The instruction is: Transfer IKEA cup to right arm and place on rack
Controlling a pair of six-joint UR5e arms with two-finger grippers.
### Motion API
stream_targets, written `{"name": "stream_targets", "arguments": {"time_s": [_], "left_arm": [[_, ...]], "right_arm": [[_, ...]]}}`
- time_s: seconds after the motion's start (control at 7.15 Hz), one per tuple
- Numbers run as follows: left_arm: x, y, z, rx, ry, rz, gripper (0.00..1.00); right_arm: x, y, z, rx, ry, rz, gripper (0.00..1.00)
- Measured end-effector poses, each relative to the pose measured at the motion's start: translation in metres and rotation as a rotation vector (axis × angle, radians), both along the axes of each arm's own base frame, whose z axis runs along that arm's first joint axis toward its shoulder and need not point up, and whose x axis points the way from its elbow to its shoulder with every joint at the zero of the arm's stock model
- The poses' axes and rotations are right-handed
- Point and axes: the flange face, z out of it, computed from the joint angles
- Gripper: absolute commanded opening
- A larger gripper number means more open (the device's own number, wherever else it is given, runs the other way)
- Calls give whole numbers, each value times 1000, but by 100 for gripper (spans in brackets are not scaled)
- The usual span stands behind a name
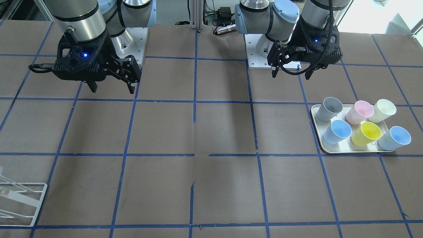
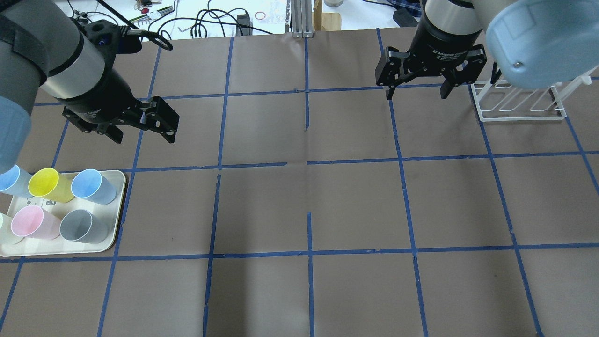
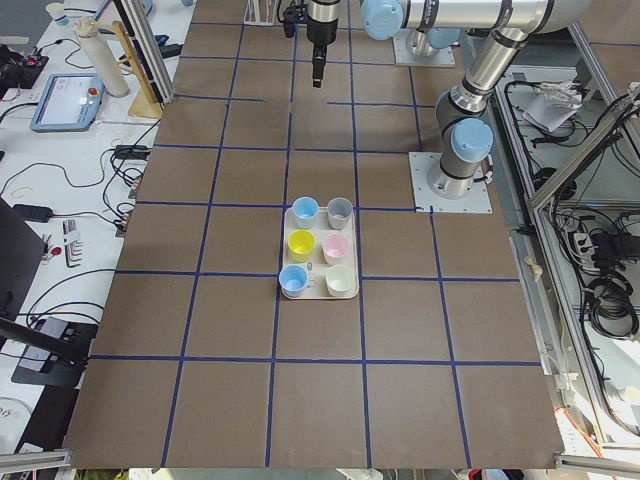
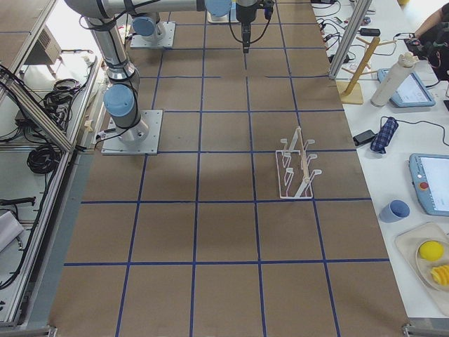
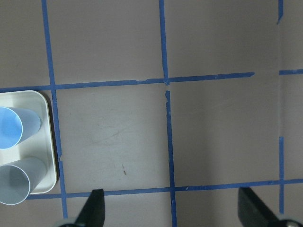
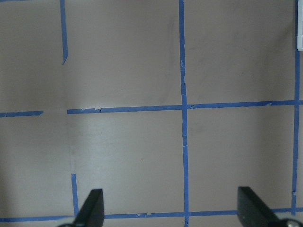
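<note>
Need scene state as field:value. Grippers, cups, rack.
left gripper: jaws open, empty, above the table
right gripper: jaws open, empty, above the table
tray: six upright cups, on the left arm's side
IKEA cup: on tray, ungrasped
blue twin: same row, yellow cup between
rack: no cup on it, on the right arm's side
handover: not begun

Bright even light, soft shadows on table [image 1: 165, 191]; 2 wrist cams sl. blurry.
</note>
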Motion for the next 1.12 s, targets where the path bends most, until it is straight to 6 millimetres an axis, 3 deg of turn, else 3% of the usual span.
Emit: {"name": "stream_targets", "arguments": {"time_s": [1.12], "left_arm": [[0,5,3,18,0,-2,100]], "right_arm": [[0,0,-2,4,2,2,100]]}}
